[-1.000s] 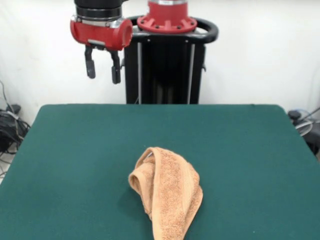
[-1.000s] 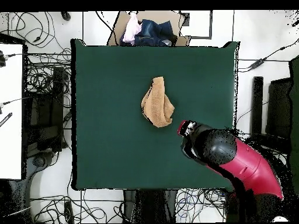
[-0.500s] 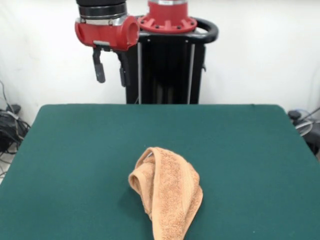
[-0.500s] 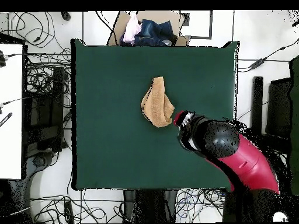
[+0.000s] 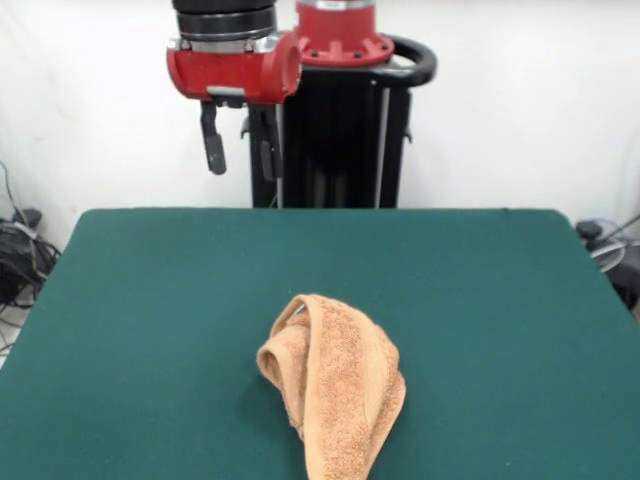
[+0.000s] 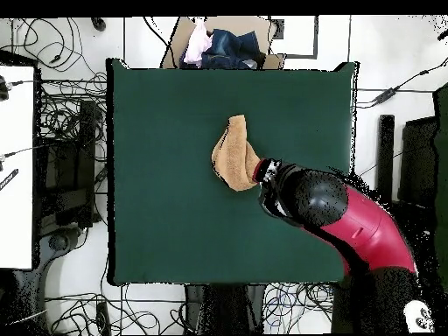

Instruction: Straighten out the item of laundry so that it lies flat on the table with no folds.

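Red and black arm enters from above in front view, wrist pointing straight down. Gripper hangs high in the air, its two dark fingers vertical and spread apart, nothing between them. Overhead view shows the arm stretched diagonally from the base, wrist end forward.

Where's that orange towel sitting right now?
The towel lies crumpled near the middle of the green table, toward its front edge in the front view.

robot lab: loose cables ring the table.
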### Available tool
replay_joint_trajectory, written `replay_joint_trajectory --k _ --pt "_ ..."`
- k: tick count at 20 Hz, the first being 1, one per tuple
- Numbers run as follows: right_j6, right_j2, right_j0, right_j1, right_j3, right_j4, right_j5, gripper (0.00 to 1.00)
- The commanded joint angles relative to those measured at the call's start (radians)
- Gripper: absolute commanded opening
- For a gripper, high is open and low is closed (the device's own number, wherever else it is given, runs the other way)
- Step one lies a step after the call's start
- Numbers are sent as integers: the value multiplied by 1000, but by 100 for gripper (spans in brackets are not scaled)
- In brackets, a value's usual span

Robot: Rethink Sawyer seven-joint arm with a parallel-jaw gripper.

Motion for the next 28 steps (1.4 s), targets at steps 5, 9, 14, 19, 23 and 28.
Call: replay_joint_trajectory --k 5,9,14,19,23,28 --pt "-342 284 -145 88 3 -216 37 100" --pt "-342 328 -189 123 -1 -241 35 100" --pt "-337 382 -213 175 -69 -253 75 100" --pt "-303 398 -191 171 -119 -237 161 100" --pt "-316 410 -171 155 -165 -249 255 100" --pt "-352 430 -201 150 -146 -270 306 100"
